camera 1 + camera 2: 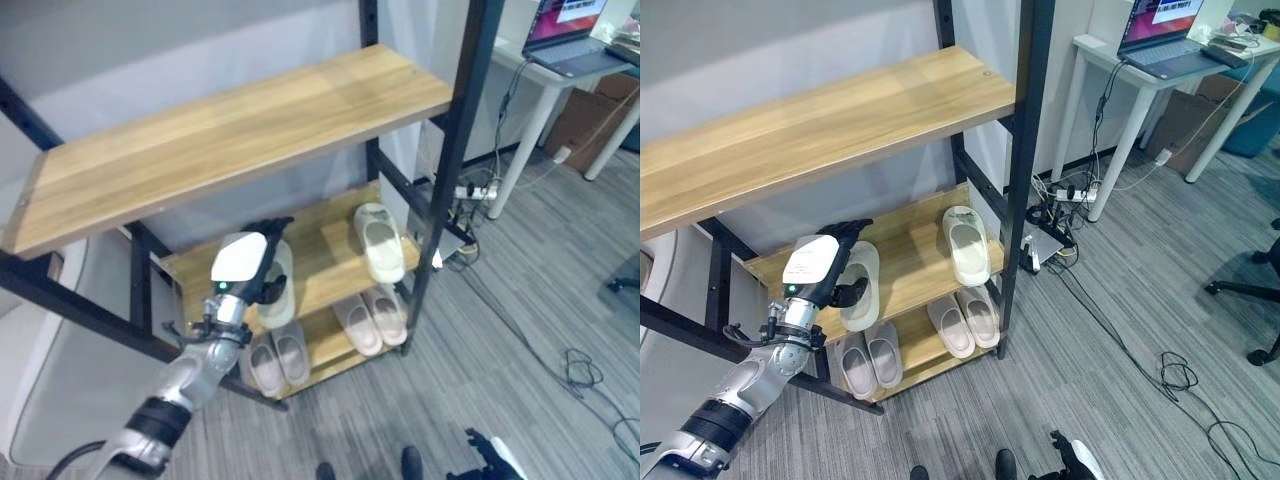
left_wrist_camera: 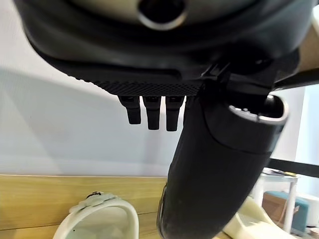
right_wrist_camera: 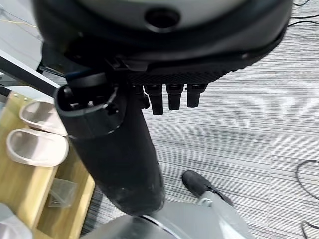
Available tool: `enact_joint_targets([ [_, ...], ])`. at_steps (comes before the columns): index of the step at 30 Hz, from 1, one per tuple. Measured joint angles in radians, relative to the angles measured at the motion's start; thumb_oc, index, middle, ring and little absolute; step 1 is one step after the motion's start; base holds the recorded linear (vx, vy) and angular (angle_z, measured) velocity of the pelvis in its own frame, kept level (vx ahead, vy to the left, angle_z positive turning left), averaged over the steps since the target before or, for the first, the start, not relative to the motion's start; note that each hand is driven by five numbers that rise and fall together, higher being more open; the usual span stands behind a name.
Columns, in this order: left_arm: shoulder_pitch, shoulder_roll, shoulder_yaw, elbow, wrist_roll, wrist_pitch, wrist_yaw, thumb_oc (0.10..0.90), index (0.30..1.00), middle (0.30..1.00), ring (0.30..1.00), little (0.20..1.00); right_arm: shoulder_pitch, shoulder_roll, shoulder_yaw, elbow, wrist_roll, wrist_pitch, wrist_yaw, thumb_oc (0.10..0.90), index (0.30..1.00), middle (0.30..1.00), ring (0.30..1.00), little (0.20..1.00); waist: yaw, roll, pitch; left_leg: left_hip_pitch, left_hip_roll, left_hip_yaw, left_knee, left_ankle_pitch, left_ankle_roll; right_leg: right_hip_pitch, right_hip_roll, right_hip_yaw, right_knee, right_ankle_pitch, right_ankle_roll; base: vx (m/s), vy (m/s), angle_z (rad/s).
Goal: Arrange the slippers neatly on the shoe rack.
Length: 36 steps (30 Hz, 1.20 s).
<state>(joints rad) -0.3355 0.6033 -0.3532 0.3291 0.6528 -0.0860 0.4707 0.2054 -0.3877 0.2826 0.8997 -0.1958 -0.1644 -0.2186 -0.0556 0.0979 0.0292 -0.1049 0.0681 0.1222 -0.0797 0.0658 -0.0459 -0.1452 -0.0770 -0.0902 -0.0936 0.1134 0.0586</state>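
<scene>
Left hand (image 1: 818, 262) fingers (image 2: 153, 113) straight, holding nothing; slipper (image 1: 862, 284) on middle shelf (image 1: 910, 262) just beside them.

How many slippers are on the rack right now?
6: two on the middle shelf, one under the left hand at, one at the right end; a left pair and right pair on the bottom shelf.

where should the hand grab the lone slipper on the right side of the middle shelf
Probably at the strap of the right slipper: it arches above the flat sole, leaving a gap for fingers to hook. It lies lengthwise across the middle shelf with one end at the open front edge, so come from the front, between the uprights.
</scene>
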Motion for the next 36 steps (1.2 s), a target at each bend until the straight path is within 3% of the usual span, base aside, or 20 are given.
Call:
enact_joint_targets([
  [4,-0.054,0.003,0.000,0.027,-0.001,0.023,0.008,0.800,0.900,0.900,0.900,0.900,0.004,-0.001,0.001,-0.001,0.000,0.000,0.000,0.800,0.900,0.900,0.900,0.900,-0.003,-0.023,0.043,-0.005,0.000,0.008,0.000,0.000,0.000,-0.009,0.001,0.002,0.000,0.002,0.002,0.00,0.000,-0.05],
  [17,-0.138,0.005,-0.004,0.183,-0.001,0.087,0.037,0.800,0.900,0.900,0.900,0.900,-0.006,-0.001,0.018,-0.004,0.000,-0.005,-0.006,0.800,0.900,0.900,0.900,0.900,-0.024,-0.045,0.070,-0.052,0.000,0.019,0.000,0.001,0.000,-0.061,0.005,0.011,0.006,0.013,-0.001,0.00,0.001,-0.01],
  [26,-0.156,0.008,-0.003,0.183,-0.004,0.094,0.043,0.800,0.900,0.900,0.900,0.900,-0.012,-0.002,0.018,-0.063,0.000,-0.010,-0.012,0.800,0.900,0.900,0.900,0.900,-0.024,-0.056,0.088,-0.053,0.000,0.020,0.000,0.001,0.000,-0.062,0.006,0.012,0.007,0.013,-0.001,0.00,0.000,0.00],
  [29,-0.176,0.008,-0.006,0.249,-0.015,0.092,0.057,0.800,0.900,0.900,0.900,0.900,-0.020,-0.002,0.018,-0.081,0.000,-0.018,-0.013,0.800,0.900,0.900,0.900,0.900,-0.027,-0.059,0.089,-0.053,0.000,0.024,0.000,0.001,0.000,-0.065,0.007,0.017,0.006,0.014,0.000,-0.01,-0.006,-0.04],
  [30,-0.197,0.006,-0.010,0.300,-0.023,0.087,0.067,0.692,0.738,0.738,0.738,0.738,-0.022,-0.002,0.018,-0.081,0.001,-0.020,-0.013,0.800,0.900,0.900,0.900,0.900,-0.027,-0.059,0.090,-0.053,0.000,0.027,0.000,0.001,0.000,-0.068,0.007,0.023,0.003,0.014,0.000,-0.01,-0.012,-0.08],
  [31,-0.210,0.006,-0.013,0.326,-0.027,0.085,0.071,0.400,0.300,0.300,0.300,0.300,-0.022,-0.002,0.018,-0.081,0.001,-0.021,-0.013,0.800,0.900,0.900,0.900,0.900,-0.027,-0.059,0.090,-0.054,0.000,0.030,0.000,0.001,0.000,-0.071,0.007,0.024,0.001,0.014,0.000,-0.01,-0.013,-0.09],
  [36,-0.275,0.001,-0.045,0.382,-0.101,0.096,0.084,0.400,0.300,0.300,0.300,0.300,-0.021,-0.004,0.020,-0.079,0.001,-0.020,-0.013,0.800,0.900,0.900,0.900,0.900,-0.031,-0.059,0.090,-0.069,0.000,0.038,0.000,0.002,0.000,-0.089,0.007,0.029,0.007,0.023,0.000,0.00,-0.011,-0.05],
])
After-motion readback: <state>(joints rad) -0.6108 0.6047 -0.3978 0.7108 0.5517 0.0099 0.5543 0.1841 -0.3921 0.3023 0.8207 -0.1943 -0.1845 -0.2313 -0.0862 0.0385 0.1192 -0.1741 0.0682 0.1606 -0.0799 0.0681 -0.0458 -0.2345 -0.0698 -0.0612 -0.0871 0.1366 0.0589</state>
